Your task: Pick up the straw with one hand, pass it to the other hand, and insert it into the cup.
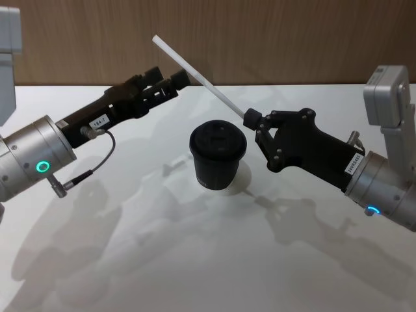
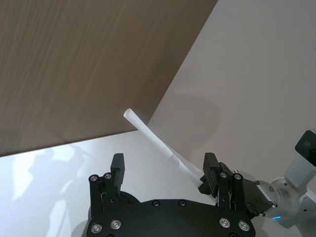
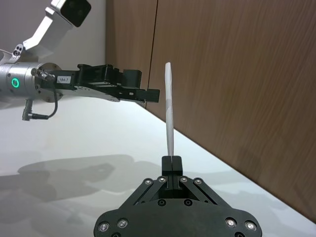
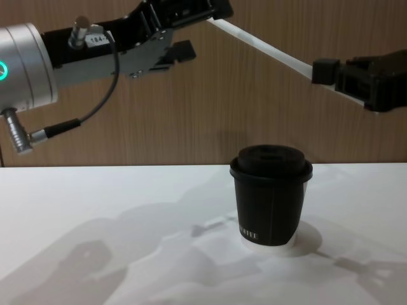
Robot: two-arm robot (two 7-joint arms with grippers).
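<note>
Straw [image 1: 201, 77] between fingers [image 3: 168, 164] of right gripper [image 1: 249, 119]

We see a smooth white table [image 1: 162, 273] that runs back to a wood-panelled wall [image 1: 273, 39]. The cup [image 1: 218, 169] stands upright on it, near the middle of the tabletop and well apart from the far edge. It is black, with a black domed lid [image 1: 218, 140] and a white base rim resting on the surface. Soft grey shadows spread over the table around it.
</note>
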